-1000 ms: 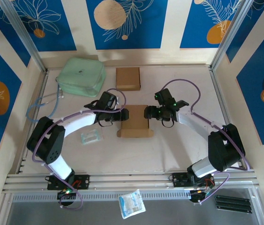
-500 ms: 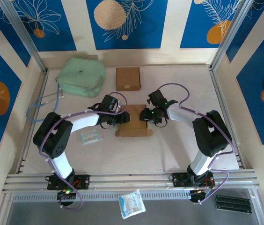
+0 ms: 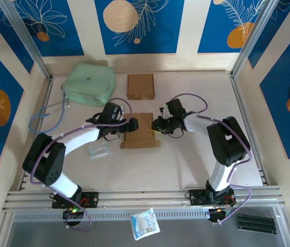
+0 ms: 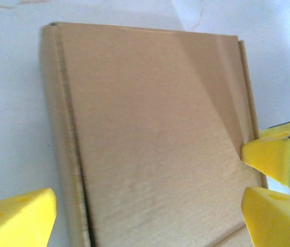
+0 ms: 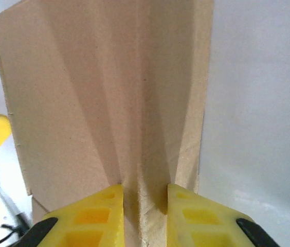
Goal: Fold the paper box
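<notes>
Though cut off below, right end effector [image 5: 144, 194] pinches paper box [image 5: 83, 92].

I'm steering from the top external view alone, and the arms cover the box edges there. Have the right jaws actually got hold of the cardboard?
Observer: Yes. In the right wrist view the yellow pads sit close together, with a raised fold of the paper box pinched between them.
Operator: And the left jaws?
Observer: Wide open. In the left wrist view the fingertips stand at opposite sides of the box with nothing clamped.
Operator: Is the top panel buckled?
Observer: Not on that side. In the left wrist view the broad panel looks flat, with a crease running along one long edge.
</notes>
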